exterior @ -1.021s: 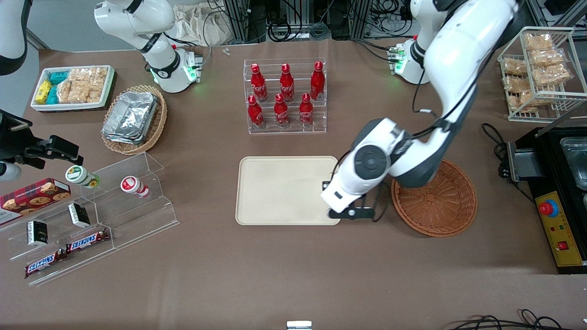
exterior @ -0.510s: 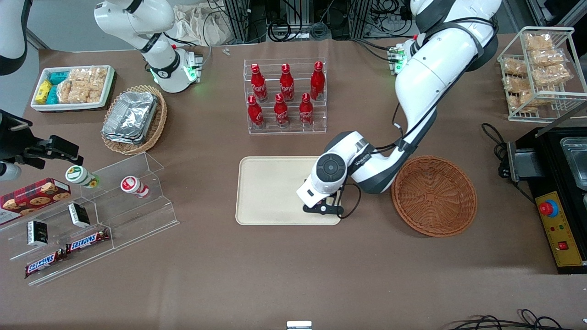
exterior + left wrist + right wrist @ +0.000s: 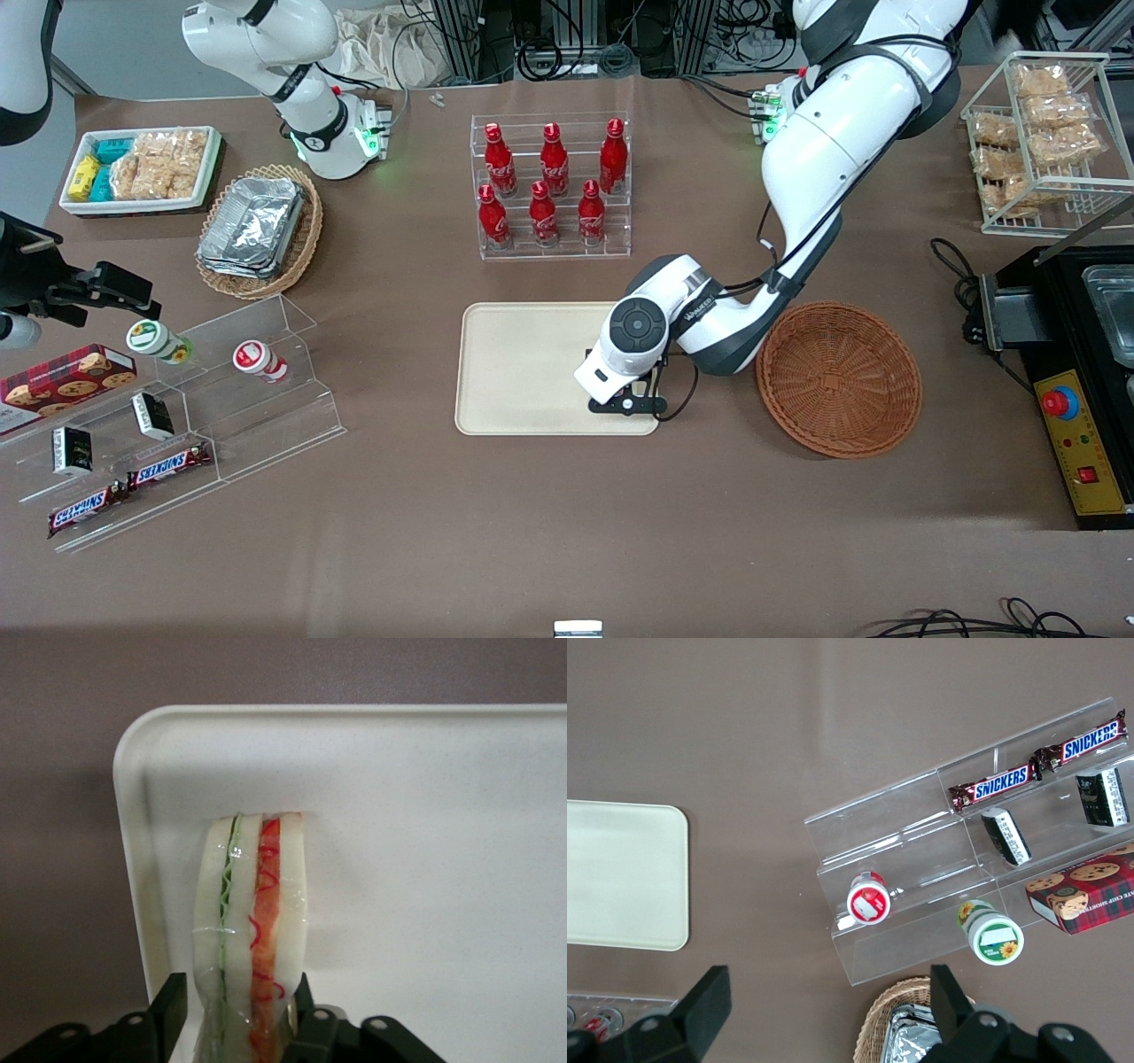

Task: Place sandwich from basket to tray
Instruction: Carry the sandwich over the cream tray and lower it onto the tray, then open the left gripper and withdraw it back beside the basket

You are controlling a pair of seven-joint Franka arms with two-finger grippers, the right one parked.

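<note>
the two black fingers (image 3: 168, 1014) of the left arm's gripper (image 3: 237, 1019) are opening around a small triangular sandwich (image 3: 252, 930) of pale white bread, one finger beside each bread face, so the wedge stands on edge with its cut side showing a green filling layer beside an orange-red one. a clear wrap glints over the bread. the sandwich is over the flat cream-beige rectangular tray (image 3: 425, 859), close to one rounded corner and the low rim there; whether its tip touches the tray surface cannot be told.

in the front view the gripper (image 3: 625, 406) sits above the tray (image 3: 523, 372) near the edge that faces the round reddish-brown wicker basket (image 3: 838, 379), with the white wrist and forearm sloping up over the gap between them. the basket lies just beside the tray, toward the working arm's end of the table. a clear rack of red bottles (image 3: 551, 186) stands farther from the front camera than the tray.
</note>
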